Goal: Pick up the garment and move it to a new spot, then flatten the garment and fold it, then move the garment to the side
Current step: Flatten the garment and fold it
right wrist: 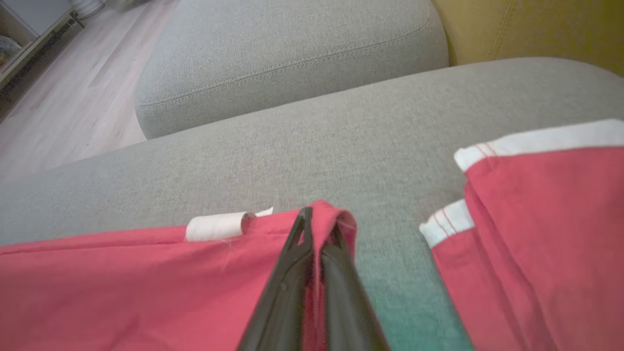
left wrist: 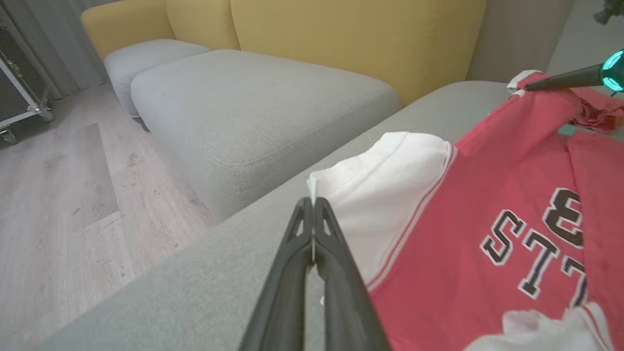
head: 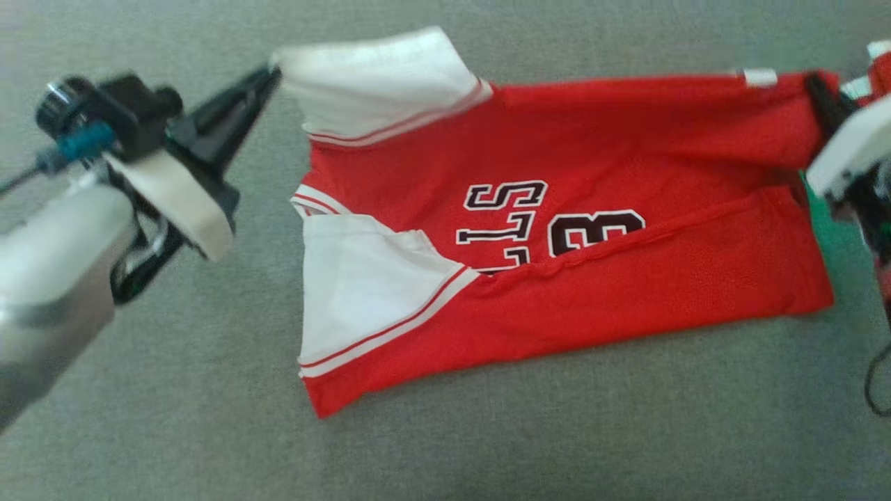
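Because its far long edge is pinched at both ends, the red-and-white knit jersey [head: 612, 139] with black block lettering is stretched lengthwise across the grey woven seat cushion [head: 487, 438]. That edge seems raised a little off the cushion, while the near side lies flat on it, already turned over the lettering along a slanting crease.

The left tool [head: 273, 72] is clenched on the tip of the white sleeve [head: 376, 76] toward the cushion's left end. The right tool [head: 813, 83] is clamped on a bunched red hem corner [right wrist: 336, 217] toward the cushion's right end, just beside a small white label [head: 759, 76].

Gripping both ends this way, I judge, keeps the edge straight so the far side can be carried over the near one in one even fold.

The cloth looks thin and limp, with narrow striped trim where red meets white. The cushion is firm, rounded and coarse-grained.
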`<state>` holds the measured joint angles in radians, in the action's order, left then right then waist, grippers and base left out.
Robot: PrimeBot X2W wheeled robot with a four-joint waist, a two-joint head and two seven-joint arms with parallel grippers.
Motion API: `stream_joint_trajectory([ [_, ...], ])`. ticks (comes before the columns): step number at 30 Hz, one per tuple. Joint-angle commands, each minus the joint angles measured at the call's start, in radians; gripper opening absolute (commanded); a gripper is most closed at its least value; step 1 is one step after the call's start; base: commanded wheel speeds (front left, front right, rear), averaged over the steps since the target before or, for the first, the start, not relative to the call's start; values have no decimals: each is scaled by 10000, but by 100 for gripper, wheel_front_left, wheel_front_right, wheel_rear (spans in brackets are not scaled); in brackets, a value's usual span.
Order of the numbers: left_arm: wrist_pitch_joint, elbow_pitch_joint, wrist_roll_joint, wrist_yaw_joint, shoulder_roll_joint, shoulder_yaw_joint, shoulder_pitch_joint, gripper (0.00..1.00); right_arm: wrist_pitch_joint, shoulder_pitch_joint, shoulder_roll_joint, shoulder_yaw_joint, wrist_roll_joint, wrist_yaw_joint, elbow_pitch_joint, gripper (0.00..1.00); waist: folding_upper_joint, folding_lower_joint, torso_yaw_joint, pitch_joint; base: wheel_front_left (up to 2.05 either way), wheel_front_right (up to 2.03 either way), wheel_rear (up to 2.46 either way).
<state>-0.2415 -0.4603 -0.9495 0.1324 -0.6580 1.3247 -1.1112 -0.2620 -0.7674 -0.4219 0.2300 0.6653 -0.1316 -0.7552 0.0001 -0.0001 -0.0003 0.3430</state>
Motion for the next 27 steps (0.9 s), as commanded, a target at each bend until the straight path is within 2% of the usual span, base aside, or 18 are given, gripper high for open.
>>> stream_joint_trajectory([
  [1,-158,251,156,-17,-549,-445,-77,0,185,380,-299,-104,126,9,516,0,-1,1,209,-250,0,0,0],
  [5,-196,926,409,-29,-834,-723,957,0,413,1749,-443,-520,264,9,1406,0,-1,1,413,-693,0,0,0],
  [13,-200,2119,661,-335,-1141,-1336,2757,0,265,3719,-394,-1125,-77,9,2917,0,-1,1,547,-1182,0,0,0],
  [22,-201,2716,811,-713,-952,-1793,4746,0,-330,5515,268,-2076,-1039,9,4462,0,-1,1,436,-1357,0,0,0],
  [23,-201,2715,855,-749,-878,-1869,4919,0,-352,5589,384,-2186,-1163,9,4520,13,-1,1,421,-1365,0,0,0],
  [24,-202,2694,901,-801,-778,-1999,5082,0,-338,5642,500,-2318,-1272,9,4545,44,-1,1,414,-1372,0,0,0],
  [25,-202,2659,919,-838,-647,-2156,5267,15,-302,5691,610,-2438,-1377,9,4560,91,-1,1,410,-1392,0,0,0],
  [26,-202,2624,939,-865,-494,-2312,5465,42,-199,5741,717,-2598,-1513,9,4569,100,-1,1,411,-1428,0,0,0],
  [27,-202,2576,968,-955,-323,-2517,5673,100,-43,5793,838,-2776,-1650,9,4588,100,-1,1,411,-1472,0,0,0],
])
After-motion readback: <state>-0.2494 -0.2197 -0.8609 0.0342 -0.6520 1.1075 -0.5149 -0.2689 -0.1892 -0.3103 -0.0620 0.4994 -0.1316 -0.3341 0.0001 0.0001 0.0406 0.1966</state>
